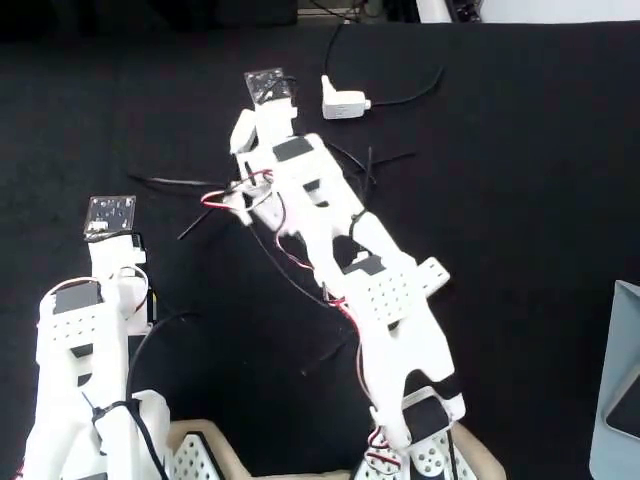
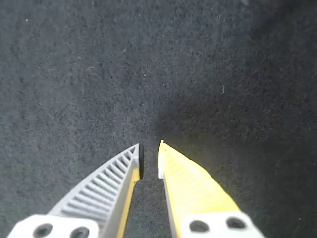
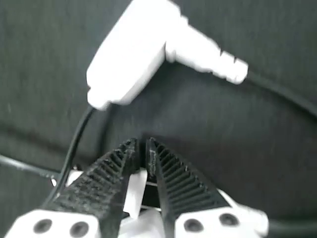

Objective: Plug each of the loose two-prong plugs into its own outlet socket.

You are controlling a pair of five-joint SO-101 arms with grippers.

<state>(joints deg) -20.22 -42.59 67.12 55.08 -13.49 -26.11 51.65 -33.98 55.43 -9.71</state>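
Observation:
A white plug body (image 1: pixel 343 100) with a black cable lies at the far middle of the black table; another white body shows close ahead in the right wrist view (image 3: pixel 130 57). My right gripper (image 1: pixel 268 86) is just left of the first, fingers (image 3: pixel 116 171) pressed nearly together. A small white piece (image 3: pixel 132 191), which looks like a plug, is wedged between them near their base. A thin black cable (image 3: pixel 74 148) runs down beside it. My left gripper (image 1: pixel 110 215) hangs over bare cloth at the near left, its fingers (image 2: pixel 178 168) slightly open with nothing between them.
Loose black cables (image 1: pixel 190 185) cross the cloth between the two arms and beside the right arm (image 1: pixel 372 160). A grey object (image 1: pixel 620 380) stands at the table's right edge. The black cloth (image 1: pixel 520 200) on the right is open room.

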